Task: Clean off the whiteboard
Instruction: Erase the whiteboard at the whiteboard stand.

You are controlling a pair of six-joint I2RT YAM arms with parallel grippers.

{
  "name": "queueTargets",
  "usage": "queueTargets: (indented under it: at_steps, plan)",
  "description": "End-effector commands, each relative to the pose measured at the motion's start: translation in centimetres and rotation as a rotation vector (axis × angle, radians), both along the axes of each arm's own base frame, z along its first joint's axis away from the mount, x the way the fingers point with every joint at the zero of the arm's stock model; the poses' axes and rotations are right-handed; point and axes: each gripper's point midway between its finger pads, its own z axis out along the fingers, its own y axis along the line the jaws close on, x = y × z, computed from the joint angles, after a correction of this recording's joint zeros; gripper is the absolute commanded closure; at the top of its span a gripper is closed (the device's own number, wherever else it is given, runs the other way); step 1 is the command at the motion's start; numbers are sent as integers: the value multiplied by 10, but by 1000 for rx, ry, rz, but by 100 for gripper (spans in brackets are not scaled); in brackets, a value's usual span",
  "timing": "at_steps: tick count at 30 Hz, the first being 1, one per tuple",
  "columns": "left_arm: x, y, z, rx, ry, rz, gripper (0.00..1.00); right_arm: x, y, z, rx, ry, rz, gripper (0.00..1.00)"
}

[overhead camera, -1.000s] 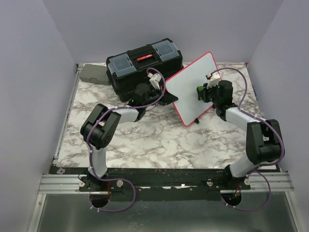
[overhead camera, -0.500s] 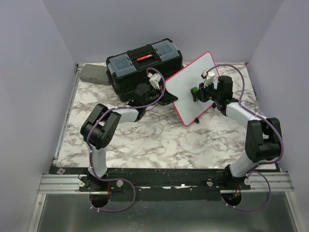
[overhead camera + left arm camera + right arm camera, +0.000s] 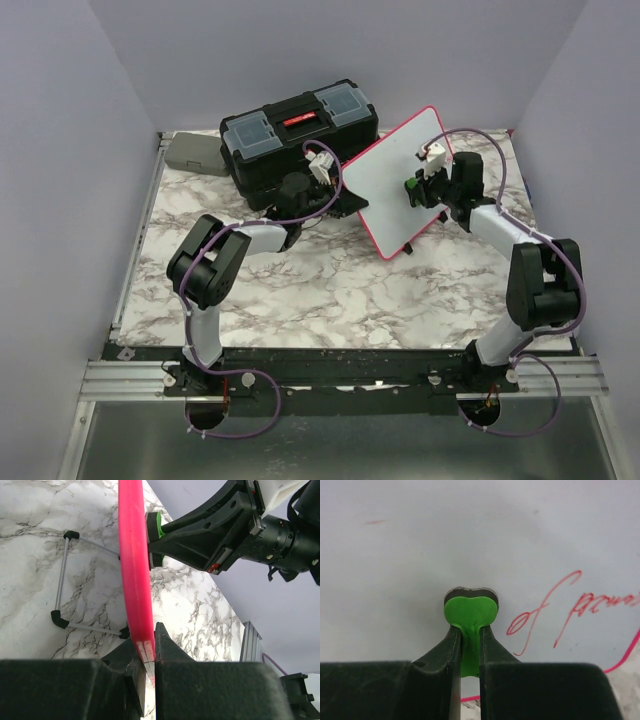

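Note:
The whiteboard (image 3: 385, 180), white with a pink-red frame, stands tilted on the table beside the toolbox. My left gripper (image 3: 338, 192) is shut on its left edge; in the left wrist view the pink frame (image 3: 134, 570) is pinched in the left gripper (image 3: 150, 645). My right gripper (image 3: 414, 190) is shut on a green eraser (image 3: 411, 186) pressed against the board's face. In the right wrist view the eraser (image 3: 470, 611) sits in the right gripper (image 3: 469, 636) against the white surface (image 3: 470, 535). Red handwriting (image 3: 560, 612) lies to its right, and a faint red mark (image 3: 374, 522) at upper left.
A black toolbox (image 3: 298, 132) stands just behind the board and left gripper. A grey case (image 3: 195, 153) lies at the back left corner. The board's wire stand (image 3: 62, 585) with black feet rests on the marble top. Enclosure walls close in on both sides.
My right gripper has slid the eraser over the board's face, a little to the left and then back right and farther away. The left gripper and the board have stayed put.

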Motion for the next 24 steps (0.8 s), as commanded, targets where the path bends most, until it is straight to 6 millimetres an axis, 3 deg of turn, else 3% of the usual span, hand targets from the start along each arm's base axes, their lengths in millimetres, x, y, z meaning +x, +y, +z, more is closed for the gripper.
queueTargets:
  at_steps: [1,4,9,13,21,24]
  plan:
    - [-37,-21,18,-46,-15,-177,100,-80,59,-47,72,283,527,100]
    - [-37,-20,19,-47,-17,-175,100,-72,50,-49,24,243,480,99]
    - [-37,-20,18,-47,-14,-175,100,-17,1,-36,6,94,-8,99]
    - [-38,-20,19,-47,-17,-177,100,-3,-24,-35,10,72,-175,99]
    - [-38,-20,20,-48,-17,-176,100,-2,-40,-43,-11,110,-229,99]
    - [-37,-20,19,-46,-17,-176,100,-18,-18,-48,-13,164,-25,99]
